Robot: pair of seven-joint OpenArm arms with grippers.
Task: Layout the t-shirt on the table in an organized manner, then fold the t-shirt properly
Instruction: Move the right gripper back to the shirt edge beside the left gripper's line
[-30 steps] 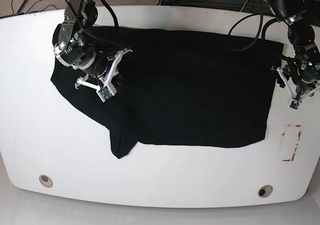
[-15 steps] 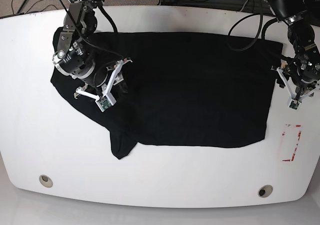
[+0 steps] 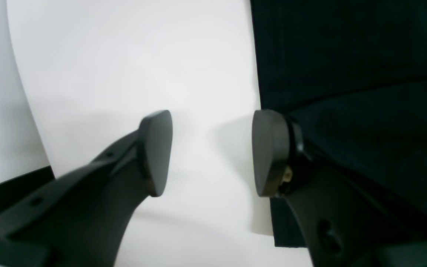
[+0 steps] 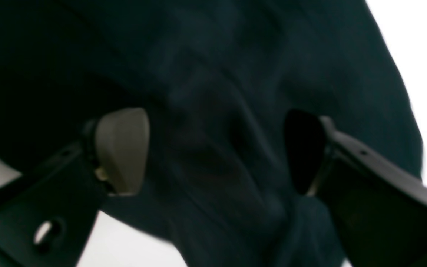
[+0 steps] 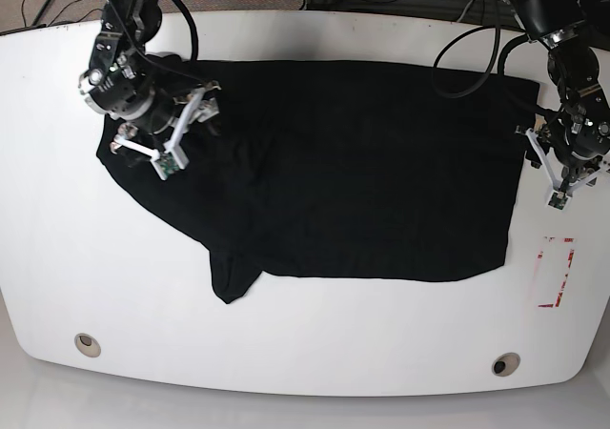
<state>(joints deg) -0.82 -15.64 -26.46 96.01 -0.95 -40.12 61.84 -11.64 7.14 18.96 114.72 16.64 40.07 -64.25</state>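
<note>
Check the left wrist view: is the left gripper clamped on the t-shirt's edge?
No. The left gripper stands open with bare table between its pads, and the t-shirt lies beside it, ungripped.

Base view: I look steeply down from above on the whole table (image 5: 305, 372), both arms in frame, far edge at the top.
Left wrist view: I ride just behind the left gripper (image 3: 211, 152), facing down, close to the tabletop and the edge of the t-shirt (image 3: 347, 74).
Right wrist view: I sit behind the right gripper (image 4: 217, 148), very near and blurred, dark cloth filling the frame.
Shared: each wrist shot shows a patch of shirt and table that the base view also covers.
</note>
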